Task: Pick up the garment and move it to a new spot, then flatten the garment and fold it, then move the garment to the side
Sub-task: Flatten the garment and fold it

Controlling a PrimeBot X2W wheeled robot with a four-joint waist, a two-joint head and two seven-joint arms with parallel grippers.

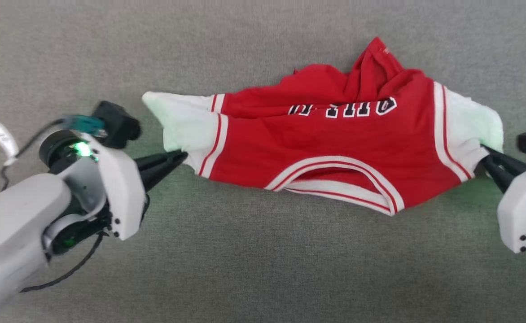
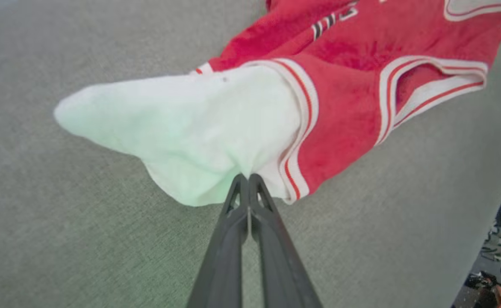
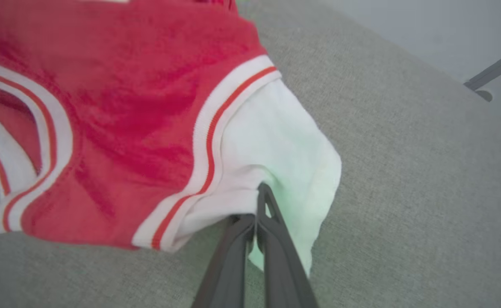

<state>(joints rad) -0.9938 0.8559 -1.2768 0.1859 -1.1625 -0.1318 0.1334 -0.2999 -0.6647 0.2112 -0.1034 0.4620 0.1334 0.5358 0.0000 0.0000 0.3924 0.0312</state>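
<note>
Pinches the garment (image 1: 326,139) at both ends: with the left pincer (image 1: 183,157), pressed together on the lower edge of one white sleeve, and with the right pincer (image 1: 486,154), pressed together on the other. Holds it stretched between the two tips, neckline sagging on the near side and red body heaped in a ridge beyond them, over the grey surface (image 1: 263,269). The held sleeve ends are lifted slightly.

Likely light, soft and limp: sags wherever unsupported, creases readily, nothing to break. Probably grips well as knit cloth, yet risks creeping out of a thin pinch under a hard pull. Better taken at seams or trimmed edges, with both layers caught, and drawn evenly apart.

From the head: the whole spread, the upside-down lettering, the bunched ridge needing flattening. From the left wrist: sleeve cloth gathered into puckers right at the tips. From the right wrist: one finger lying over the sleeve, a loose corner hanging past it, and the surface's far edge with pale floor beyond.
</note>
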